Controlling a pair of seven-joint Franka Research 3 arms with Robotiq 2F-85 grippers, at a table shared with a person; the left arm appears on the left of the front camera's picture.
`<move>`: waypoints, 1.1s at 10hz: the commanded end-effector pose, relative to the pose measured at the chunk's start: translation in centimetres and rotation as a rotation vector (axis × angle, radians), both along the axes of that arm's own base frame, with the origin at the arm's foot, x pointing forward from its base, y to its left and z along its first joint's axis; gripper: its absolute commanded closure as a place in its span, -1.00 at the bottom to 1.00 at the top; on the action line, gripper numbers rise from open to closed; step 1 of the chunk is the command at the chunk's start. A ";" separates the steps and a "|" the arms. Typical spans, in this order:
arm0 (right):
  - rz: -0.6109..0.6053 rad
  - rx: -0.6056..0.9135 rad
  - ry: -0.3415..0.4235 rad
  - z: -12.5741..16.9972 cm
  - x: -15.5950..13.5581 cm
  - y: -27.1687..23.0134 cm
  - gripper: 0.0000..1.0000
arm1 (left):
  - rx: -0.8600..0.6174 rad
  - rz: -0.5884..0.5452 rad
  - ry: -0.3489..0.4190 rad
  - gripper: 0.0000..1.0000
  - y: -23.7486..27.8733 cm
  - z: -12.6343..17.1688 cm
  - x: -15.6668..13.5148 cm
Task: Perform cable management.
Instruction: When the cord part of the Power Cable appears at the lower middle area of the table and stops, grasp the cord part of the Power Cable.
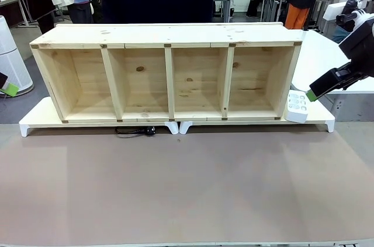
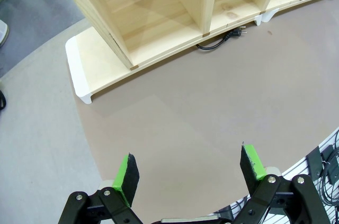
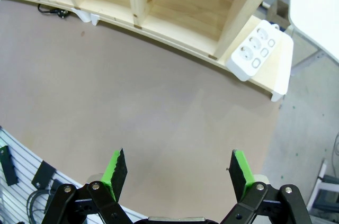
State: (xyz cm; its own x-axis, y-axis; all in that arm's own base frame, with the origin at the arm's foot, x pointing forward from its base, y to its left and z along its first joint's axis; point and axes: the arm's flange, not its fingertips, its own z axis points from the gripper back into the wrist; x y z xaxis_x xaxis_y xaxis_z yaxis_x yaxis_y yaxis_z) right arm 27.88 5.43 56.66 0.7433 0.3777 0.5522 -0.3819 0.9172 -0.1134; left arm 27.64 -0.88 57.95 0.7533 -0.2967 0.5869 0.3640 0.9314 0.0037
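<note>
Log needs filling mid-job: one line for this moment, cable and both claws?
cable: loose on table at shelf front, untouched | left claw: open, empty | right claw: open, empty | power strip: right of shelf

1. The cable [image 1: 133, 131] is thin and black, lying slack on the tabletop [image 1: 187, 188] in a short, flat loop.
2. It lies against the front edge of the white riser [image 1: 35, 119] under the wooden shelf [image 1: 169, 44], below the second compartment from the left.
3. Its small black plug [image 1: 151, 131] points right.
</note>
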 end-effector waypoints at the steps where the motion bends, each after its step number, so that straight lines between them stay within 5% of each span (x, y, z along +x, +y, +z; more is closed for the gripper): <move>1: 0.004 0.003 0.008 -0.1 0.0 0.0 -1.00 | -0.004 0.009 0.010 -1.00 0.0 -0.1 -0.2; 11: 0.004 0.003 0.008 -0.1 0.0 0.0 -1.00 | -0.004 0.009 0.010 -1.00 0.0 -0.1 -0.2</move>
